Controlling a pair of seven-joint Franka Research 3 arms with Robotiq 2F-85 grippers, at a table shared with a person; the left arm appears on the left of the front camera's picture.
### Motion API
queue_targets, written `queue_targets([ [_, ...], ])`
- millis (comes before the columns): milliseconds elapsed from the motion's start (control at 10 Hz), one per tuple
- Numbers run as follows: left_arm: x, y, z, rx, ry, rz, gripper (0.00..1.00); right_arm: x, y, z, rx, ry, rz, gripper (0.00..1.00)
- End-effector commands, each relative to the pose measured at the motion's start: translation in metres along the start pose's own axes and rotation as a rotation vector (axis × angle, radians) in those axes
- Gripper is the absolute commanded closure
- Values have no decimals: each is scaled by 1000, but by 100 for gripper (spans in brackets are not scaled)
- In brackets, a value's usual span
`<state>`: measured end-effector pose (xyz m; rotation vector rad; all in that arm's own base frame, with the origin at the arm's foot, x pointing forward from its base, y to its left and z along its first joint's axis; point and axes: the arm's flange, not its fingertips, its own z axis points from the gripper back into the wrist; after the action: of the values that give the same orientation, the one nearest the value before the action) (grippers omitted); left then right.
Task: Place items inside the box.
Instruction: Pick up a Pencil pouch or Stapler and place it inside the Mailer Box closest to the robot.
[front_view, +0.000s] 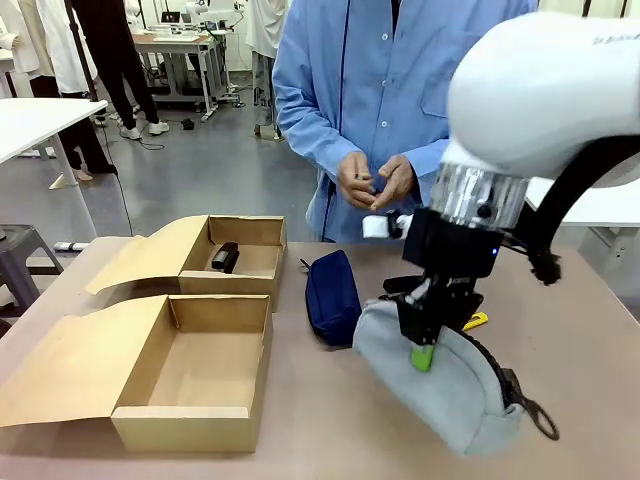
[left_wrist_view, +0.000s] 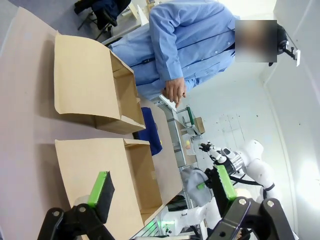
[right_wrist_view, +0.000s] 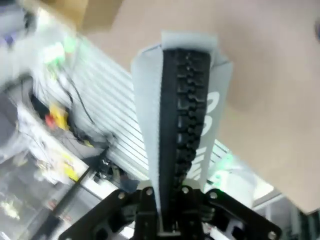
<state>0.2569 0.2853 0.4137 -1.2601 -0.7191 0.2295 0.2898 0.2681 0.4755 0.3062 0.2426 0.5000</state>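
Pouch: grey zip pouch (front_view: 440, 385) clamped in right claw (front_view: 425, 350); held above table (front_view: 330, 420)

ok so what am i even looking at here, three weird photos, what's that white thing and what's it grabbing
The white thing is a robot arm. The front picture looks across a table at a person in a blue coat. The right gripper has its jaws shut on a grey zip pouch. Also there: two open cardboard boxes, the near box and the far box holding a black stapler, plus a navy pouch. The other two pictures come from wrist cameras: one looks down the zip, the other shows the left gripper open above the boxes.
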Motion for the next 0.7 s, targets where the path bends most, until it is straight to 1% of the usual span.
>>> queue_targets([
  [0,0,0,-1,-21,-10,-22,0,-25,-3,-8,153,-526,-1155,100],
  [200,0,0,-1,-21,-10,-22,0,-44,-7,-7,145,-544,-1317,100],
  [300,0,0,-1,-21,-10,-22,0,-48,-14,-6,131,-571,-1401,100],
  [400,0,0,-1,-21,-10,-22,0,-49,-16,-2,82,-664,-1336,100],
  [500,0,0,-1,-21,-10,-22,0,-39,-22,2,93,-244,-609,100],
  [600,0,0,-1,-21,-10,-22,0,-45,-26,3,107,-327,-749,94],
])
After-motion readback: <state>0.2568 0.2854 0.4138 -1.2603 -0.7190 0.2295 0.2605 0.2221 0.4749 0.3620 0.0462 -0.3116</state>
